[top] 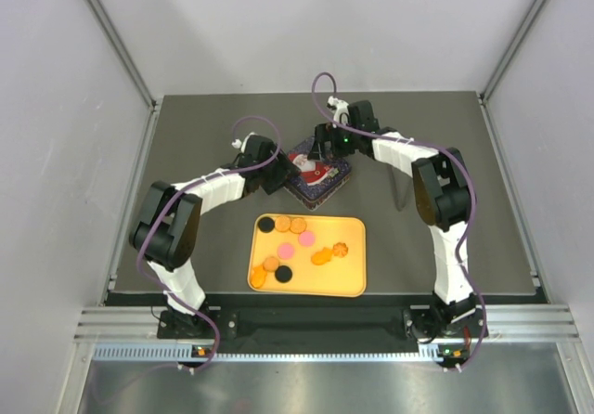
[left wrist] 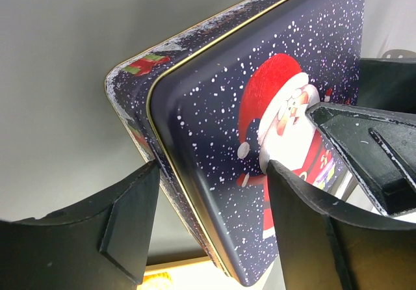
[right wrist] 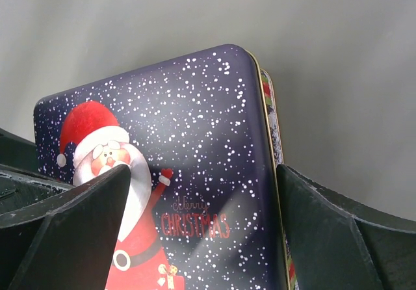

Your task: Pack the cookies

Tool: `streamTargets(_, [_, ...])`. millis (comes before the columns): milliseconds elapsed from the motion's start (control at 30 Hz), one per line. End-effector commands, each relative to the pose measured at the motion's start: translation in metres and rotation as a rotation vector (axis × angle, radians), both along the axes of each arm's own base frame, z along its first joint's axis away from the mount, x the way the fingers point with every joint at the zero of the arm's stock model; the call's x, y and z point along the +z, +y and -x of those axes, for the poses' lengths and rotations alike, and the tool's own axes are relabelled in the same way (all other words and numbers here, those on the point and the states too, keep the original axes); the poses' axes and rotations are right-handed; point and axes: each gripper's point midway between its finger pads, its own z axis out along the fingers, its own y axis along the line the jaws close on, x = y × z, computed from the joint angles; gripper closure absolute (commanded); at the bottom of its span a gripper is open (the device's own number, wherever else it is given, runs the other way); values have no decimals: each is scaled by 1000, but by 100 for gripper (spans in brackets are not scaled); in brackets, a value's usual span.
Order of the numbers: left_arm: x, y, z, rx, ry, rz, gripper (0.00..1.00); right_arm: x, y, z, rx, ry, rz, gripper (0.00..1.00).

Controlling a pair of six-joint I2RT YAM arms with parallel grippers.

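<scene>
The cookies (top: 299, 250), round orange, pink and black biscuits, lie loose on a yellow tray (top: 352, 279) in the top view. Behind the tray sits a closed dark blue Santa tin (top: 320, 174). My left gripper (top: 272, 178) is at the tin's left side. In the left wrist view its jaws (left wrist: 213, 173) stand apart astride the tin's (left wrist: 214, 121) rim, one finger (left wrist: 127, 222) by the side wall and the other over the lid. My right gripper (top: 327, 145) is at the tin's far edge, jaws (right wrist: 203, 192) wide across the lid (right wrist: 208, 140).
The tin and tray rest on a dark grey tabletop (top: 186, 135) enclosed by pale walls. A strip of the yellow tray (left wrist: 188, 272) with an orange cookie (left wrist: 157, 279) shows just below the tin in the left wrist view.
</scene>
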Motion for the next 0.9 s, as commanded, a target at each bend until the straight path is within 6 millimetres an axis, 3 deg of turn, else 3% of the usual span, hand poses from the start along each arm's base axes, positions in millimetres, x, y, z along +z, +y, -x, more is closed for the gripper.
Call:
streamTargets(0, [39,-28,-24,-50,-139,103,52,35,49,50,189,22,-65,9])
streamTargets(133, [37,-28,-24,-53,-136,100,62,41,53,54,205,11,-71,9])
streamTargets(233, [37,-29,-24,-55,-135,101,64,43,54,55,214,5,-60,8])
streamTargets(633, [21,-28,-23,-45,-95,94,79,26,65,69,248,26,-11,7])
streamTargets(867, [16,-28,-23,-46,-81,81,80,9,61,71,231,53,18,7])
